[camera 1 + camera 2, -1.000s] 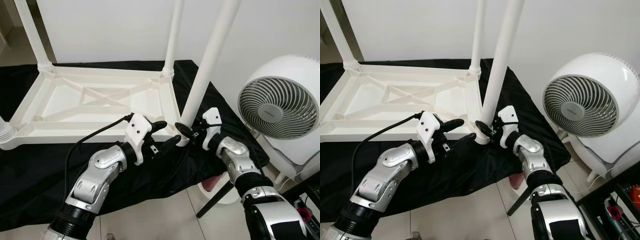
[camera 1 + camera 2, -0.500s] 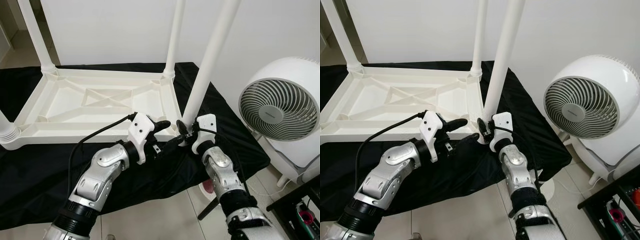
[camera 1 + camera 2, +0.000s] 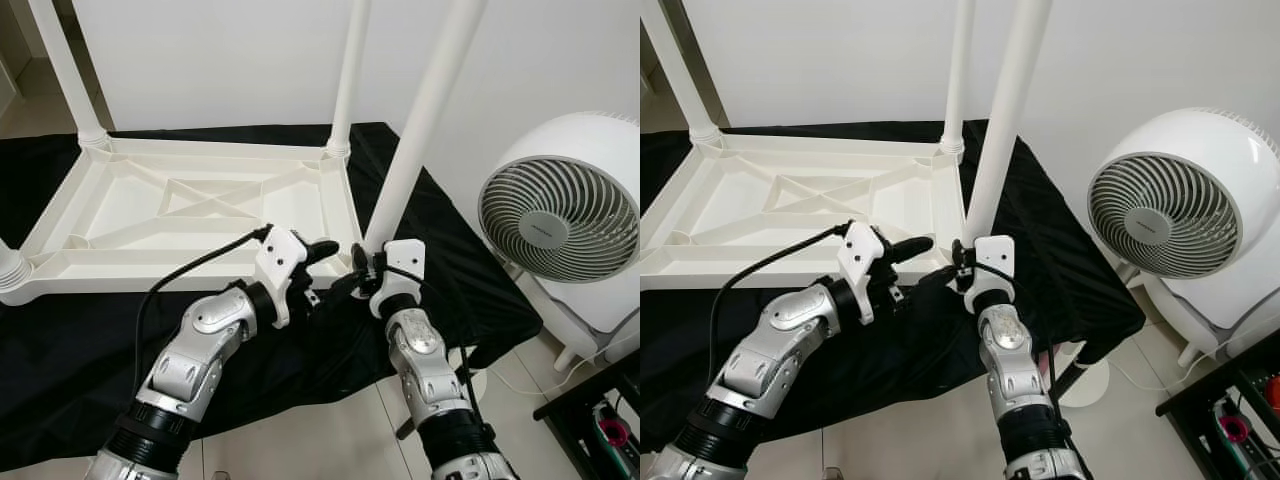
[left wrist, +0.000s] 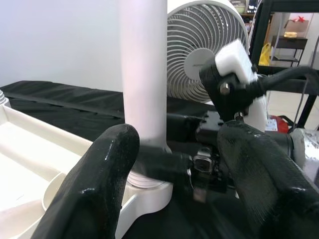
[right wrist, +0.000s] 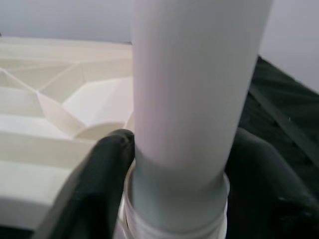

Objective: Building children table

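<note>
You are looking at a table top [image 3: 200, 215] of white moulded plastic, smooth with a dull satin sheen, ribbed on its upturned underside. The table leg [image 3: 420, 120] clasped between the right gripper [image 3: 366, 272] fingers is the same smooth white plastic, faintly glossy; its threaded collar [image 5: 174, 219] just below the pads looks ridged. Beneath both grippers lies a black cloth [image 3: 330, 350], matt and creased, with a slight shine on the folds. The left gripper [image 3: 335, 265] fingers [image 4: 99, 189] are black, rubbery and semi-gloss. Both arms wear brushed silver metal shells. Beside the right gripper, the fan [image 3: 560, 215] has a glossy white plastic housing and a grey grille. The floor tiles [image 3: 330, 440] look smooth and pale.
</note>
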Controlling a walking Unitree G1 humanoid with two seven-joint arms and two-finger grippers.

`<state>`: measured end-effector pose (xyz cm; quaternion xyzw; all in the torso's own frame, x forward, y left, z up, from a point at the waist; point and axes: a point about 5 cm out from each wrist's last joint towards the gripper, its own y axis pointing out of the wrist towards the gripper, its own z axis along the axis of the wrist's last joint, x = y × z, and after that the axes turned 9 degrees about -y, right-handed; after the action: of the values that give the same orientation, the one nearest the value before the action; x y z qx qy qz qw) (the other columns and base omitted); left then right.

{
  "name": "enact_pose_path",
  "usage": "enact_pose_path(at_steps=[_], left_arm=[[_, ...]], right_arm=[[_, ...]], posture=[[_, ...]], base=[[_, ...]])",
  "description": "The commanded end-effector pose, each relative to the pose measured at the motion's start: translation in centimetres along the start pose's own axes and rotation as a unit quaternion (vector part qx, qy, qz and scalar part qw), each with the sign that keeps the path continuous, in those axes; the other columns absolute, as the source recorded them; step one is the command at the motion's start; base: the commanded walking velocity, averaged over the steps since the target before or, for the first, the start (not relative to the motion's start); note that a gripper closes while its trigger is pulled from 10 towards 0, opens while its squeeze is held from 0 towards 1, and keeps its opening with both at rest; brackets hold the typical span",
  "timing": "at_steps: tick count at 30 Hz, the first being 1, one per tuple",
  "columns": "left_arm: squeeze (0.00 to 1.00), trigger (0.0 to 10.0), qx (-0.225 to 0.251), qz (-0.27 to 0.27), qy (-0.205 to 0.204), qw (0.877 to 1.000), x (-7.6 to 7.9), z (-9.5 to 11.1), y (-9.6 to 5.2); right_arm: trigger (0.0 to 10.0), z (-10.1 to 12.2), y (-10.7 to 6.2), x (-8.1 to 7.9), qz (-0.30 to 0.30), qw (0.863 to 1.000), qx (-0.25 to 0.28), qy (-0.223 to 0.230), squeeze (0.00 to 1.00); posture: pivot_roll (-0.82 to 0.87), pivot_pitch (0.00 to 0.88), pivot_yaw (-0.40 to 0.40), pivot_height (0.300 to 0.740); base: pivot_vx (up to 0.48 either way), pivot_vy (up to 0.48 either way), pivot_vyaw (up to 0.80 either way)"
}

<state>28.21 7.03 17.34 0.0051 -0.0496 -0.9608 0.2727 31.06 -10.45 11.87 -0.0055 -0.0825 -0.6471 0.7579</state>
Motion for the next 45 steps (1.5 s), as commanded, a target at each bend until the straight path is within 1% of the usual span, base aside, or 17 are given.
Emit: enact_pose_path(at_steps=[1,5,7,10,11,13,14,16,17,19,20,22,23,29,36,37,45], left_arm=[[0.0,10.0,-0.01,-0.014,-0.002,1.0,0.2,-0.4,-0.2],[0.0,10.0,-0.011,-0.013,-0.003,1.0,0.3,-0.5,-0.3],[0.0,10.0,-0.012,-0.011,-0.005,1.0,0.4,-0.6,-0.4],[0.0,10.0,-0.012,-0.011,-0.005,1.0,0.4,-0.6,-0.5],[0.0,10.0,-0.012,-0.011,-0.006,1.0,0.4,-0.6,-0.4],[0.0,10.0,-0.012,-0.01,-0.007,1.0,0.3,-0.5,-0.4],[0.0,10.0,-0.012,-0.01,-0.007,1.0,0.3,-0.5,-0.4],[0.0,10.0,-0.013,-0.012,-0.006,1.0,0.3,-0.5,-0.4],[0.0,10.0,-0.013,-0.012,-0.006,1.0,0.3,-0.5,-0.4],[0.0,10.0,-0.013,-0.013,-0.005,1.0,0.3,-0.5,-0.3],[0.0,10.0,-0.013,-0.013,-0.005,1.0,0.3,-0.5,-0.3],[0.0,10.0,-0.013,-0.014,-0.004,1.0,0.1,-0.4,-0.3],[0.0,10.0,-0.012,-0.014,-0.003,1.0,0.0,-0.3,-0.2],[0.0,10.0,-0.01,-0.014,0.003,1.0,-0.2,0.1,-0.1],[0.0,10.0,-0.01,-0.015,0.004,1.0,-0.2,0.1,0.0],[0.0,10.0,-0.009,-0.015,0.004,1.0,-0.1,0.1,0.1],[0.0,10.0,-0.007,-0.015,0.002,1.0,0.1,0.1,0.0]], right_arm=[[10.0,0.3,-0.2,0.5,0.0,1.0,0.004,0.002,1.0],[10.0,0.7,-0.4,1.3,0.002,1.0,0.017,0.004,1.0],[10.0,1.4,-0.7,2.5,0.038,0.999,0.032,-0.004,1.0],[10.0,1.6,-0.9,3.2,0.072,0.997,0.036,-0.009,1.0],[10.0,1.8,-0.9,3.6,0.096,0.994,0.043,-0.009,0.0],[10.0,2.2,-0.8,4.5,0.127,0.99,0.054,-0.015,0.0],[10.0,2.2,-0.8,4.5,0.127,0.99,0.054,-0.015,0.0],[10.0,2.8,-0.4,5.3,0.182,0.981,0.066,-0.027,0.0],[10.0,2.8,-0.4,5.3,0.182,0.981,0.066,-0.027,0.0],[10.0,3.1,-0.1,5.7,0.227,0.971,0.071,-0.031,0.0],[10.0,3.1,-0.1,5.7,0.227,0.971,0.071,-0.031,0.0],[10.0,3.0,0.3,6.0,0.258,0.963,0.067,-0.044,0.0],[10.0,3.0,0.7,6.3,0.271,0.96,0.064,-0.037,0.0],[10.0,2.2,2.2,6.3,0.307,0.95,0.043,-0.03,0.0],[10.0,1.8,3.1,6.1,0.319,0.947,0.036,-0.013,0.0],[0.0,1.8,3.2,5.9,0.325,0.945,0.038,-0.012,0.0],[0.0,1.4,3.0,5.9,0.342,0.939,0.047,-0.002,0.0]], posture=[[0.06,0.012,-0.036,0.74],[0.06,0.017,-0.039,0.74],[0.05,0.025,-0.04,0.74],[0.06,0.025,-0.043,0.74],[0.05,0.029,-0.041,0.74],[0.05,0.031,-0.037,0.74],[0.05,0.031,-0.037,0.74],[0.05,0.033,-0.025,0.74],[0.05,0.033,-0.025,0.74],[0.05,0.032,-0.019,0.74],[0.05,0.032,-0.019,0.74],[0.05,0.03,-0.016,0.74],[0.05,0.03,-0.013,0.74],[0.06,0.024,-0.009,0.74],[0.06,0.02,-0.01,0.74],[0.07,0.02,-0.012,0.74],[0.07,0.023,-0.018,0.74]], base=[[0.0,0.0,0.0],[0.0,0.0,0.0],[0.0,0.0,0.0],[0.0,0.0,0.0],[0.0,0.0,0.0],[0.0,0.0,0.0],[0.0,0.0,0.0],[0.0,0.0,0.0],[0.0,0.0,0.0],[0.0,0.0,0.0],[0.0,0.0,0.0],[0.0,0.0,0.0],[0.0,0.0,0.0],[0.0,0.0,0.0],[0.0,0.0,0.0],[0.0,0.0,0.0],[0.0,0.0,0.0]])
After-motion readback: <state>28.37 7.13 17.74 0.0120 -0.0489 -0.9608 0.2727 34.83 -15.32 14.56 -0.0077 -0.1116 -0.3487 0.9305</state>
